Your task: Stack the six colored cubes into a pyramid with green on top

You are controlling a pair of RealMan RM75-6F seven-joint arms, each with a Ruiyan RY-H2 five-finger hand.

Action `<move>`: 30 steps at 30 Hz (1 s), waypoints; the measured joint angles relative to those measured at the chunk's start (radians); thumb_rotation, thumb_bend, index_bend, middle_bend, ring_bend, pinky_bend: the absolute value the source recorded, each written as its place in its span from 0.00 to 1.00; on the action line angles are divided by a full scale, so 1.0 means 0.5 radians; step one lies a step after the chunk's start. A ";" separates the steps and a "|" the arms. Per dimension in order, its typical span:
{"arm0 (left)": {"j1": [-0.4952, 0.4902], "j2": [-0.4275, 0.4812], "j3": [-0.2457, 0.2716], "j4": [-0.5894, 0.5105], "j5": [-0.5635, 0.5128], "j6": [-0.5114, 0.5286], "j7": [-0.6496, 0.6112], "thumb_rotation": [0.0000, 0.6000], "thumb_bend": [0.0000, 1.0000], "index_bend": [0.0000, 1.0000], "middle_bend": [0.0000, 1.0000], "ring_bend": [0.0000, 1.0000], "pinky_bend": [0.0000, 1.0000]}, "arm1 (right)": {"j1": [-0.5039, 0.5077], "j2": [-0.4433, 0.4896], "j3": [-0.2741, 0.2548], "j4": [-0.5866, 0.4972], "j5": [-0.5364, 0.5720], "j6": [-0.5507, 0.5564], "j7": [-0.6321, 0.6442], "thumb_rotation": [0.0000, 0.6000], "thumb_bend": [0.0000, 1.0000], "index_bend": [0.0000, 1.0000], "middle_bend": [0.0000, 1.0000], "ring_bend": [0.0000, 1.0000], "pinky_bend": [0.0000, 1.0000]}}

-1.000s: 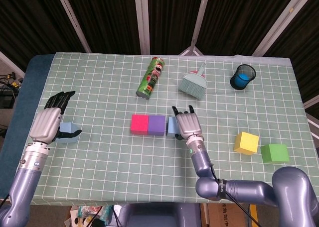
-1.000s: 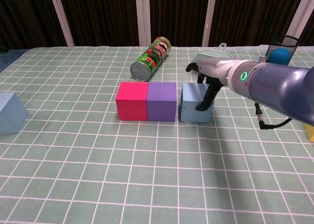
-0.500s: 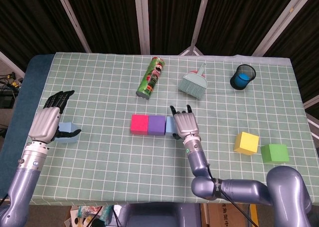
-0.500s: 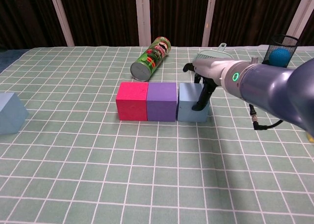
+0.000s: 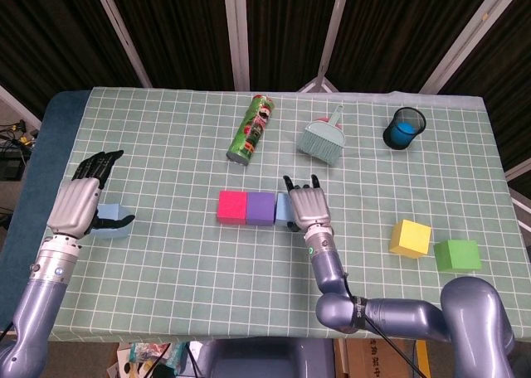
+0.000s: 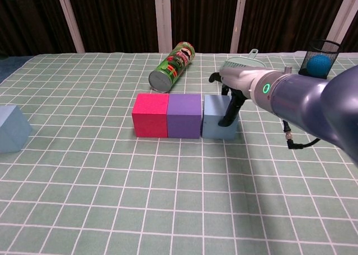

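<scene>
blue cube [image 6: 218,117] now against purple cube [image 6: 184,116]

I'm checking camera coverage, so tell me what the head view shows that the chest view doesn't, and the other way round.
Only the head view shows the left hand over its light blue cube, the yellow cube and the green cube.
Only the chest view shows the front faces of the row, and a thumb of the right hand lying against the blue cube.
Both show the pink cube, the purple cube, the chips can, the brush and the mesh cup.
</scene>
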 measured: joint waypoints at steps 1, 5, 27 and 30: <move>0.000 0.000 0.000 0.001 -0.001 -0.001 0.000 1.00 0.10 0.00 0.06 0.01 0.03 | 0.000 -0.001 0.001 0.000 0.000 0.001 -0.001 1.00 0.30 0.00 0.45 0.30 0.06; -0.003 -0.002 0.003 0.003 -0.005 -0.008 0.001 1.00 0.10 0.00 0.06 0.01 0.03 | 0.003 -0.005 0.005 0.004 0.003 0.003 -0.006 1.00 0.31 0.00 0.45 0.30 0.06; -0.007 0.006 0.005 0.000 -0.017 -0.017 -0.008 1.00 0.10 0.00 0.06 0.01 0.03 | 0.004 -0.030 0.003 0.003 0.006 -0.001 -0.017 1.00 0.30 0.00 0.45 0.30 0.06; -0.007 0.006 0.005 0.001 -0.016 -0.016 -0.009 1.00 0.10 0.00 0.06 0.01 0.03 | 0.004 -0.033 0.005 0.006 0.002 -0.004 -0.014 1.00 0.30 0.00 0.45 0.30 0.06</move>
